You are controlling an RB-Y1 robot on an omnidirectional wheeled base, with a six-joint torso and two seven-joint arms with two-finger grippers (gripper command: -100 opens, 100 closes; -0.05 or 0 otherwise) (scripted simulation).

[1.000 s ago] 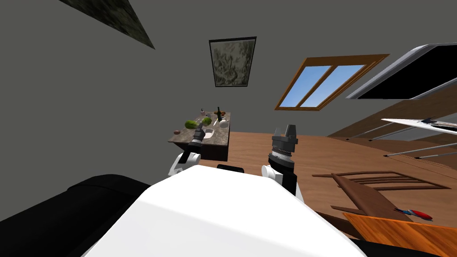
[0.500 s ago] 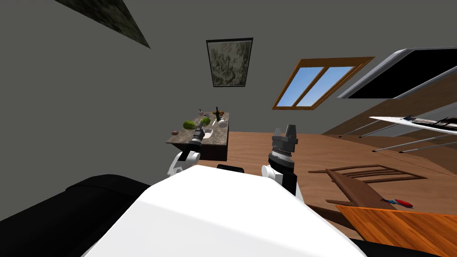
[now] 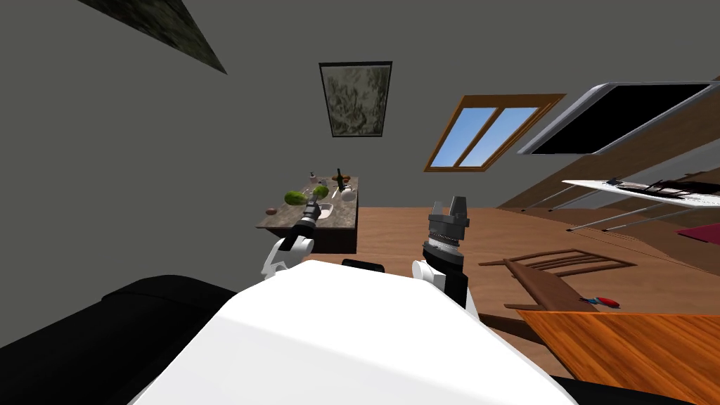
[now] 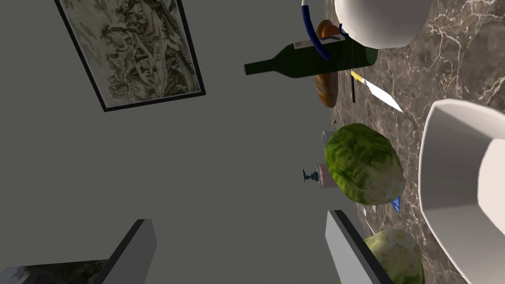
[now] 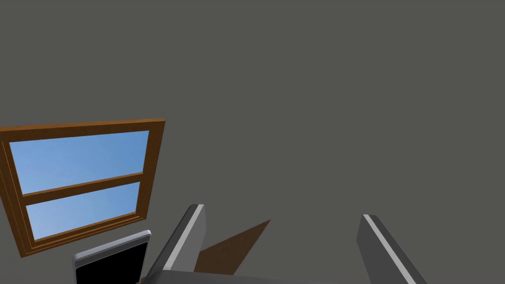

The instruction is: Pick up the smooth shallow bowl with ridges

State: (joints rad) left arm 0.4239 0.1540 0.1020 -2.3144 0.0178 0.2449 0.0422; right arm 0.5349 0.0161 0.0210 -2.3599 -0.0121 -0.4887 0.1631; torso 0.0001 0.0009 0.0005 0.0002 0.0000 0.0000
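— Over the dark, white-veined marble table top (image 4: 458, 64), what's the lay?

— Left arm is reached out above it. Biggest piece near the hand is the plain white shallow bowl with flat, ridged facets (image 4: 461, 192), and I take that for the target. It sits on the marble off to one side of the left gripper (image 4: 240, 218), outside the fingers, not between them.

— Neighbours?

— A round white vessel (image 4: 382, 22) farther along the top. A leafy green lettuce head (image 4: 365, 162) just beside the bowl's wall, and a second lettuce head (image 4: 399, 256) close by the gripper's nearer finger. Can't tell whether either touches the bowl. Past them a dark green bottle (image 4: 310, 61), upright. Smallest is a knife with a yellow handle (image 4: 377, 91), flat on the marble.

— Hands?

— Left: fingers spread wide, nothing held. Right gripper (image 3: 450, 206) is raised, well apart from the table, likewise spread and empty.

— How to do this step well?

— My read is that the approach isn't finished.
- Carry the hand sideways until the bowl's rim lies between the fingers, one inside the wall and one outside.
- Pick the stretch of rim away from the lettuce.
- A shallow wall gives little to bite, so seat it deep, close slowly and lift level.
- Stay high during the sideways move; a low sweep could shove the near lettuce into the bowl.
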